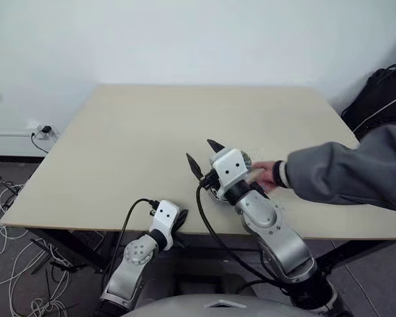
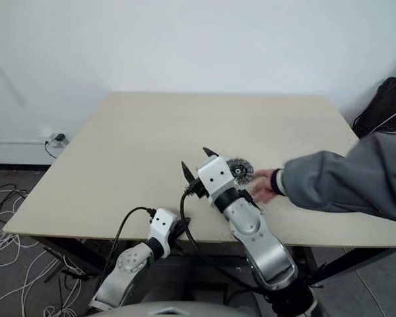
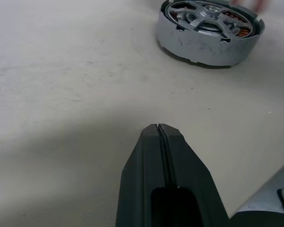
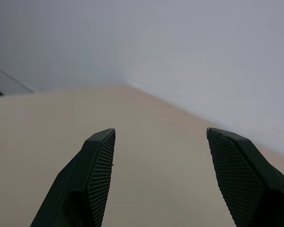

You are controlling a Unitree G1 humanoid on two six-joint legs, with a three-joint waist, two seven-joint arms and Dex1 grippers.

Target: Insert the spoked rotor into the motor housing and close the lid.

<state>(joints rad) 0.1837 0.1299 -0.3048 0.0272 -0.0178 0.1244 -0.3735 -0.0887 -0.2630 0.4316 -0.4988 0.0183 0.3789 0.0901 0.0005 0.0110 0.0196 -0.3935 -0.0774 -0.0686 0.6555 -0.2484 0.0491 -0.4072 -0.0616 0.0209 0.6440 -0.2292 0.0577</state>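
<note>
Left gripper (image 3: pixel 159 130) clenched on nothing, low at the table's (image 1: pixel 119 152) near edge. Right gripper (image 4: pixel 161 156) spread wide, empty, raised above the table. Motor housing (image 3: pixel 209 29) sits flat on the table just beyond the right wrist; spoked rotor (image 3: pixel 206 14) seated in it, copper windings visible between spokes. A person's hand (image 2: pixel 265 185) is right beside it.

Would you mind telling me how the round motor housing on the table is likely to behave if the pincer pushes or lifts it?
The motor housing looks like rigid metal with copper windings inside, so probably heavy for its size. It sits flat on the table and is squat, so a push should slide it, not tip it. Its smooth grey wall may slip between pincer fingers.
</note>
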